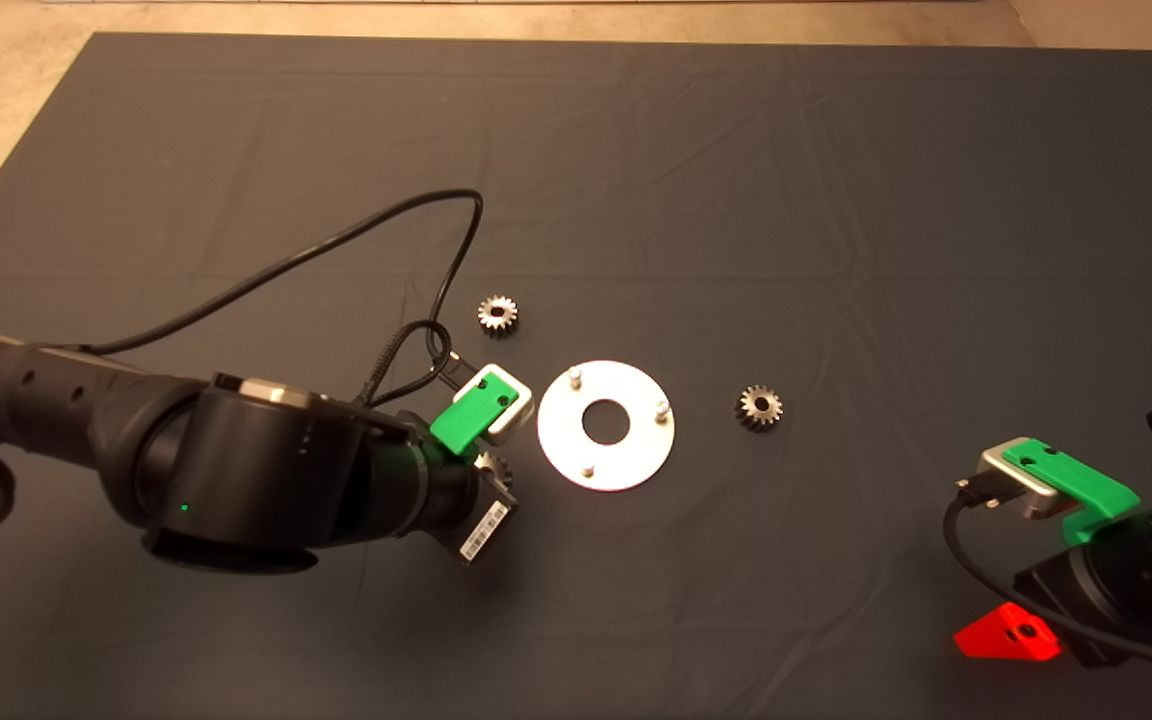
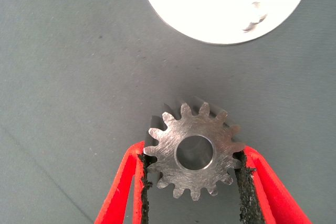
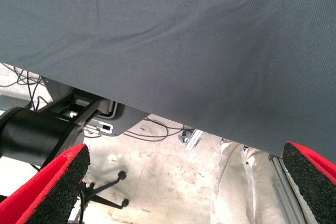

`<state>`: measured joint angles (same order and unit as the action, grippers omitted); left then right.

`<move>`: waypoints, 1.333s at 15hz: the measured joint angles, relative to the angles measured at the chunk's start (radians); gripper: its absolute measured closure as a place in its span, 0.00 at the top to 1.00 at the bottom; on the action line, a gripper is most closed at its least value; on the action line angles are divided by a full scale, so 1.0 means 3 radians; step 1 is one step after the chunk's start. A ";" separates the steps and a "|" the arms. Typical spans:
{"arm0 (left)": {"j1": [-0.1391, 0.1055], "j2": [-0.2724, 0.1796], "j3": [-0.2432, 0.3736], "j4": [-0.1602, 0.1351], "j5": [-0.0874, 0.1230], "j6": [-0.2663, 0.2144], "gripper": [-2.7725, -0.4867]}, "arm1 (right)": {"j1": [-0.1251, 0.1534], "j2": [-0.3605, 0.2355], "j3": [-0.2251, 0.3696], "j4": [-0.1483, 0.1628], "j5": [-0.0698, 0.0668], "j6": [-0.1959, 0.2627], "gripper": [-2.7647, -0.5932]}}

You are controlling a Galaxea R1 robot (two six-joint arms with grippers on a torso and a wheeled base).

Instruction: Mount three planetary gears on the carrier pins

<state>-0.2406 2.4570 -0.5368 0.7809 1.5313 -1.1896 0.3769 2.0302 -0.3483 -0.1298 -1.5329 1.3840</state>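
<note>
Left gripper [image 2: 193, 182] is clamped on one small silver-grey toothed gear [image 2: 193, 149], right beside the flat white disc [image 1: 636, 450] with bare upright pins [image 1: 574, 375]. Right gripper [image 3: 184, 182] sits wide open, parked lower right.

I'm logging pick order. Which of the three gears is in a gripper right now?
The gear just left of the disc, between the left gripper pads. The other two lie free on the mat: one beyond the disc, one to its right.
</note>
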 joint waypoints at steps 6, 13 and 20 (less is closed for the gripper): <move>-0.0073 0.0289 -0.0063 -0.0063 0.0000 -0.0058 0.15 | 0.0069 0.0000 0.0000 0.0009 0.0000 -0.0001 0.99; -0.0086 0.0512 -0.0228 -0.0095 -0.0002 -0.0159 0.15 | 0.0249 0.0000 0.0000 0.0114 0.0004 -0.0001 0.99; -0.0086 0.0708 -0.0550 -0.0094 -0.0002 -0.0151 0.15 | 0.0333 -0.0008 0.0000 0.0159 0.0001 -0.0008 0.99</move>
<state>-0.2663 2.6694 -0.7017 0.7528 1.5306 -1.2349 0.4769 2.0278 -0.3483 -0.0821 -1.5326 1.3816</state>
